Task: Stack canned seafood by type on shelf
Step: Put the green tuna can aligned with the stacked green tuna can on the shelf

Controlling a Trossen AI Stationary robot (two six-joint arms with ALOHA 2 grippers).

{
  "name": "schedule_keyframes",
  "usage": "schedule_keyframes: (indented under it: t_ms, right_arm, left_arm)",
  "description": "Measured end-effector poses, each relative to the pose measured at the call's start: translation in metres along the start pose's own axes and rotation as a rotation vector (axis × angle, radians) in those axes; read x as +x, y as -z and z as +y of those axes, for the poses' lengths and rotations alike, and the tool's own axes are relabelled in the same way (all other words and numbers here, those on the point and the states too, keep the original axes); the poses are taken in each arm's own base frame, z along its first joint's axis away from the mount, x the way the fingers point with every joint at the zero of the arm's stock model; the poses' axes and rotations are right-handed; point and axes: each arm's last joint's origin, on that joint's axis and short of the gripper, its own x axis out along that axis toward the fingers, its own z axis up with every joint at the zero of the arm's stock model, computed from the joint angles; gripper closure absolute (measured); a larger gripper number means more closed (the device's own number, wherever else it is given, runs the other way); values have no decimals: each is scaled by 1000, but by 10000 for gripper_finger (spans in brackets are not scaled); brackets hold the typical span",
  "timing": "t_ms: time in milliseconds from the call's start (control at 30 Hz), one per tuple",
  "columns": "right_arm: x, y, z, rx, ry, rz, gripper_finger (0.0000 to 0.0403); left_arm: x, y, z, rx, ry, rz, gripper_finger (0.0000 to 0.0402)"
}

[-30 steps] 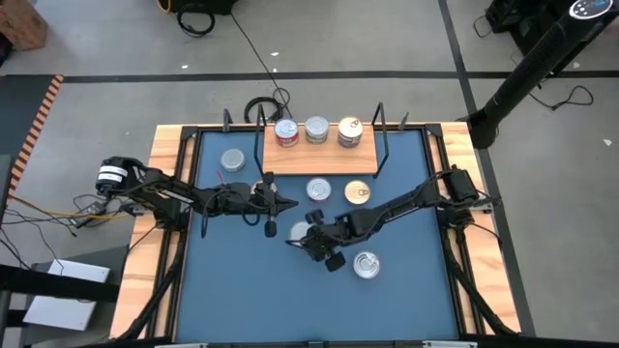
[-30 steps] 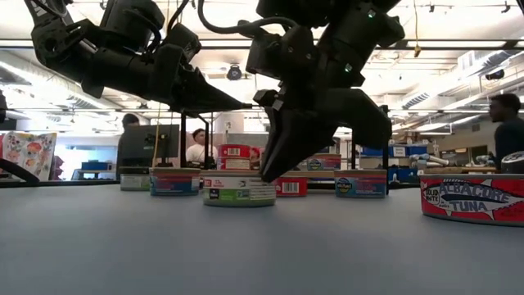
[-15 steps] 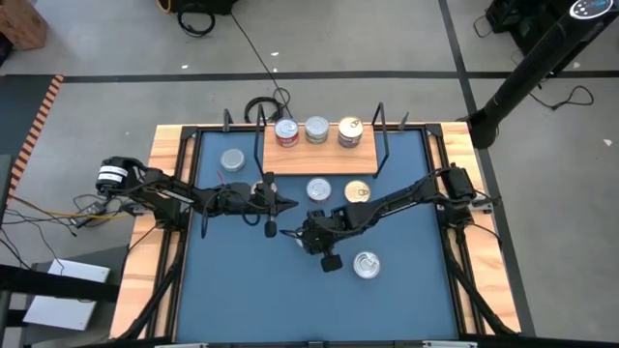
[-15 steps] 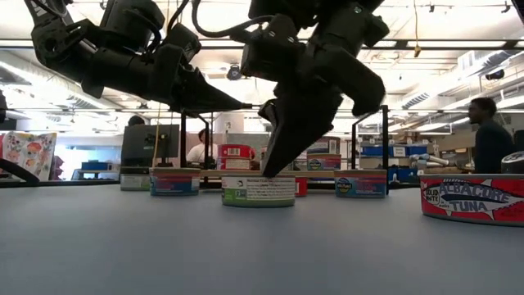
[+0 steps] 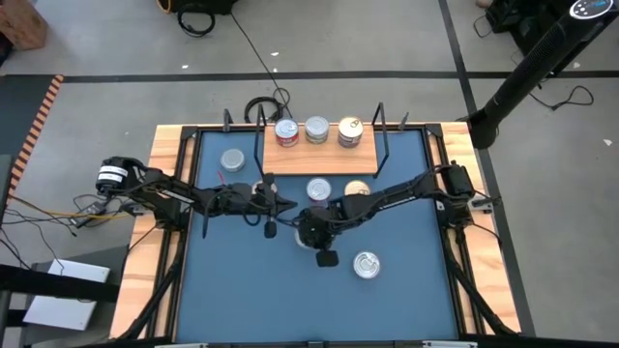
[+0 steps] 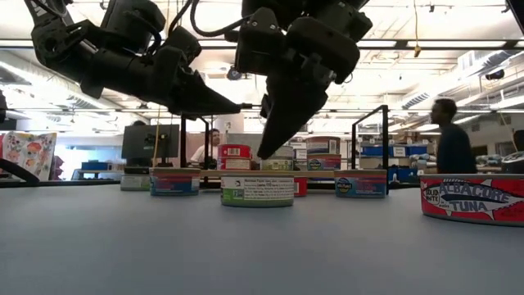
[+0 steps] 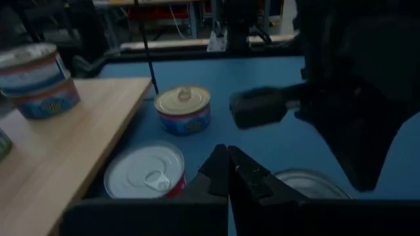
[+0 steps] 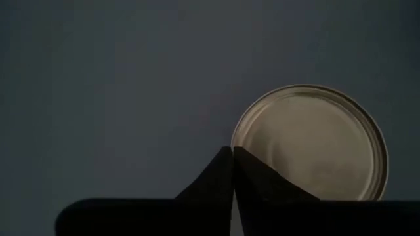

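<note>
Three stacks of tins [image 5: 316, 129] already stand on the shelf [image 5: 319, 148] at twelve o'clock. The right gripper [image 6: 268, 147], fingers pinched together and empty, hovers above a silver-topped tin [image 8: 308, 144] at mid-table; it must likely spread before grasping. The left gripper [image 7: 228, 172], likewise closed, waits just left of centre. Blue mat [image 5: 242, 280]; a person [image 6: 452, 146] stands in the room behind.
</note>
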Motion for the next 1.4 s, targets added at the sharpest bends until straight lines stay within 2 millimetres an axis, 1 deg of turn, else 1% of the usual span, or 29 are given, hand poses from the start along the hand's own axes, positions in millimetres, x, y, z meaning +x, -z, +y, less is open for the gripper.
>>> schedule_keyframes:
  t_ms: [100,200,267,367,467,600,800,1033,1233,1400]
  right_arm:
    - [1,2,8,-26,11,16,361]
    - [3,3,20,-71,47,18,359]
    - [5,4,27,-99,56,13,366]
    - [11,9,35,-120,45,-2,391]
    - [18,17,38,-111,22,-3,395]
    - [27,26,36,-66,6,-44,392]
    - [32,31,28,-41,74,-90,397]
    - [32,29,24,-29,92,-117,396]
    - [32,28,23,-28,97,-127,396]
    - [31,27,18,-13,110,-132,396]
  left_arm:
    - [1,4,0,-28,2,28,400]
    - [4,11,-1,-62,23,61,400]
    - [7,16,-2,-74,28,82,400]
    - [10,24,-2,-77,11,112,400]
    - [14,28,-3,-94,9,101,401]
    - [17,36,-4,-98,8,124,401]
    - [20,41,-4,-107,-4,136,401]
    - [27,61,-5,-111,-28,178,401]
    - [32,64,-6,-115,10,126,401]
    - [33,65,-8,-117,37,117,401]
